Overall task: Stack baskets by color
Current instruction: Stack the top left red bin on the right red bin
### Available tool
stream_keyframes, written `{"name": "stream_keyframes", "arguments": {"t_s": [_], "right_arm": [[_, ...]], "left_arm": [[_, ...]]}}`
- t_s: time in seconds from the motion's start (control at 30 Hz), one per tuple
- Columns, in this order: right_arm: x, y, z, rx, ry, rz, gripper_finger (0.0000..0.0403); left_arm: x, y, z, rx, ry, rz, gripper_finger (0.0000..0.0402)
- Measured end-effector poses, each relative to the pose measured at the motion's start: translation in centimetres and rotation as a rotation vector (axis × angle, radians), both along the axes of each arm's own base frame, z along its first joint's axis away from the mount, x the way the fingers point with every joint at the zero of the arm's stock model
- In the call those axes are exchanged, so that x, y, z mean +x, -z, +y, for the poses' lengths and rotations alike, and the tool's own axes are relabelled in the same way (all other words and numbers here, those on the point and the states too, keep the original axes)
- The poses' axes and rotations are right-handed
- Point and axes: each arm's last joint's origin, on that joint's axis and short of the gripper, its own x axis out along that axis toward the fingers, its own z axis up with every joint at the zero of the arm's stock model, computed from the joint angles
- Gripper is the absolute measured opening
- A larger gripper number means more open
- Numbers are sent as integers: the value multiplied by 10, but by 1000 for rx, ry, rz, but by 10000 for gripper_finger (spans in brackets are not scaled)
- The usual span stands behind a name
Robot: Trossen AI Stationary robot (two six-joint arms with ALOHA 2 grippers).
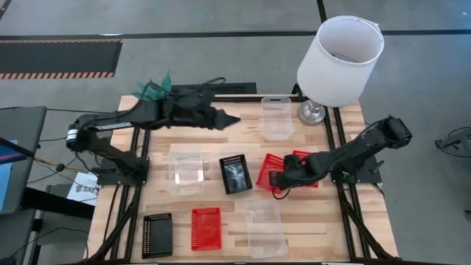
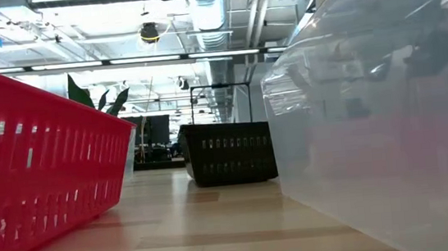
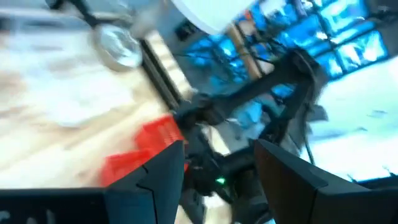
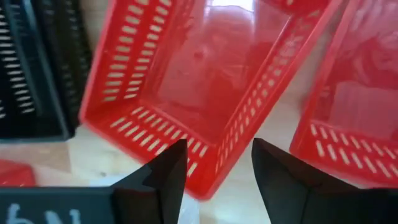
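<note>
Several shallow mesh baskets lie on the wooden table. Red ones: (image 1: pixel 271 168), (image 1: pixel 303 158) beside it, (image 1: pixel 206 227) near the front. Black ones: (image 1: pixel 235 174), (image 1: pixel 157 234). Clear ones: (image 1: pixel 185 169), (image 1: pixel 277 116), (image 1: pixel 265 227). My right gripper (image 4: pixel 214 168) points steeply down, open, just above a corner of the middle red basket (image 4: pixel 199 68). Its fingers stand either side of that corner's wall, and no touch shows. My left gripper (image 1: pixel 234 119) hangs open and empty high over the far middle of the table.
A large white lampshade (image 1: pixel 340 59) on a metal foot (image 1: pixel 312 112) stands at the far right corner. A green plant (image 1: pixel 154 90) stands at the far left. In the low view, a red basket (image 2: pixel 38 168) and a clear one (image 2: pixel 389 126) stand close in front.
</note>
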Motion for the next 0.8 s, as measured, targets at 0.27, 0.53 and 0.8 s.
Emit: {"name": "stream_keyframes", "arguments": {"t_s": [0.27, 0.53, 0.8], "right_arm": [[3, 6, 7, 78, -26, 25, 198], [15, 29, 3, 73, -82, 112, 187], [16, 29, -1, 88, -74, 114, 125]], "left_arm": [[-33, -19, 9, 63, -96, -23, 183], [-41, -22, 10, 91, -137, -9, 183], [-41, -22, 10, 97, -141, -8, 183]]}}
